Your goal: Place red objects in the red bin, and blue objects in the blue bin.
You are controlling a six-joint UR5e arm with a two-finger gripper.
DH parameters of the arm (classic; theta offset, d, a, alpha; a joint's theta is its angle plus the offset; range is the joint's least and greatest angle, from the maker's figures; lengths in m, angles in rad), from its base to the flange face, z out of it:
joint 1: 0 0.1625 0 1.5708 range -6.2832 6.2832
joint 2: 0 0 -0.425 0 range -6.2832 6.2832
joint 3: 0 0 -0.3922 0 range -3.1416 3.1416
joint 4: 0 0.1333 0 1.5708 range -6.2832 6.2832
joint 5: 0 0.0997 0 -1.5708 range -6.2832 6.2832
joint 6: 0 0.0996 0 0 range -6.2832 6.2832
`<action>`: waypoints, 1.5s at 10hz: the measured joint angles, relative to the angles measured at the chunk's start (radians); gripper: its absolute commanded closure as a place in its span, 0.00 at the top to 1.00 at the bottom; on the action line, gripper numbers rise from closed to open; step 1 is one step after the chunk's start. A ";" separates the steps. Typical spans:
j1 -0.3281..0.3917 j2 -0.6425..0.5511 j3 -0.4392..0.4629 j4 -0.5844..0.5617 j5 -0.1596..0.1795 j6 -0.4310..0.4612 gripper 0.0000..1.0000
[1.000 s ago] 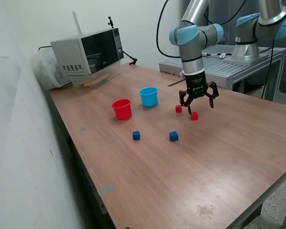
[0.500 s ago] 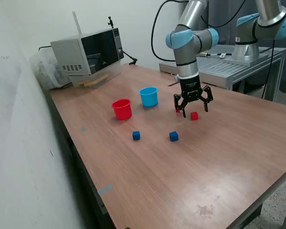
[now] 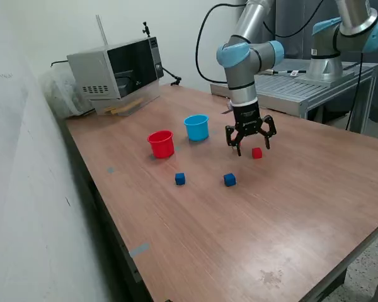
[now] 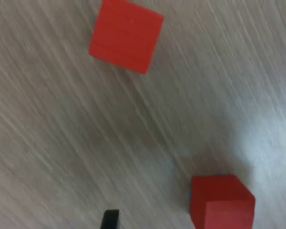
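Note:
My gripper (image 3: 249, 143) hangs open just above the table, over where one red cube lay; that cube is hidden behind it in the exterior view. The other red cube (image 3: 257, 153) shows between the fingers in the exterior view. In the wrist view one red cube (image 4: 221, 202) lies between the two dark fingertips (image 4: 110, 218), and a second red cube (image 4: 126, 36) lies farther off. Two blue cubes (image 3: 180, 179) (image 3: 229, 180) rest nearer the front. The red bin (image 3: 161, 143) and the light blue bin (image 3: 196, 127) stand upright side by side.
A microwave (image 3: 116, 72) stands at the back on the exterior view's left, near the wall. A second robot arm (image 3: 340, 38) is mounted on a metal stand past the table's far edge. A stain (image 3: 271, 275) marks the wooden table near its front edge.
The gripper, still open, has moved toward the exterior view's left and a little lower. It now covers the red cube that showed beside it before. The cubes and cups have not moved.

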 measured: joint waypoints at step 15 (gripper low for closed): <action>-0.053 -0.066 -0.050 -0.013 -0.087 0.084 0.00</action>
